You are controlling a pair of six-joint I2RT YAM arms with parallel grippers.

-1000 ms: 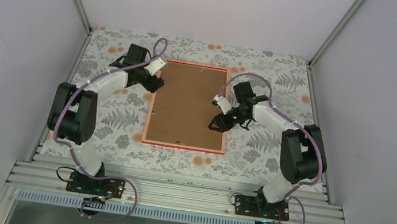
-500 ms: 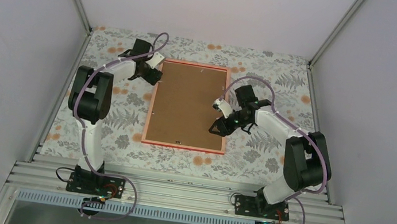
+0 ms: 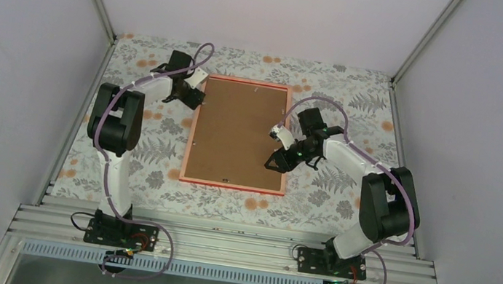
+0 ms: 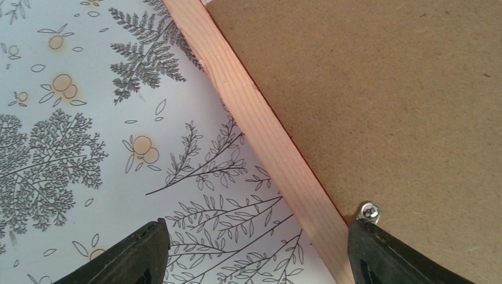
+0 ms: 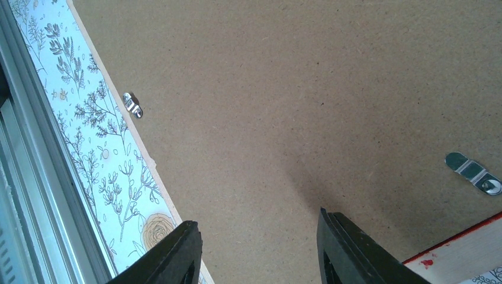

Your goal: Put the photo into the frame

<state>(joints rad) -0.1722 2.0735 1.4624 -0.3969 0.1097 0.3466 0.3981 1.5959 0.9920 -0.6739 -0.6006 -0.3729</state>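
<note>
The frame (image 3: 230, 184) lies face down in the middle of the table, its pale orange-pink back rim up. The brown backing board (image 3: 235, 132) sits inside it. The photo is not in view. My left gripper (image 3: 194, 98) is open and straddles the frame's left rim near the far corner. In the left wrist view one finger is over the cloth, the other by a metal clip (image 4: 368, 211) at the rim (image 4: 266, 136). My right gripper (image 3: 273, 162) is open and empty, low over the backing board (image 5: 266, 118) near the frame's right edge.
A floral cloth (image 3: 137, 149) covers the table. Small metal clips (image 5: 132, 105) sit along the board's edges, another (image 5: 473, 171) near the red frame edge (image 5: 467, 248). Aluminium rails (image 3: 220, 244) run along the near edge, and grey walls stand left and right.
The left arm has stretched out and its gripper has moved toward the far left corner of the frame. The right gripper has barely shifted.
</note>
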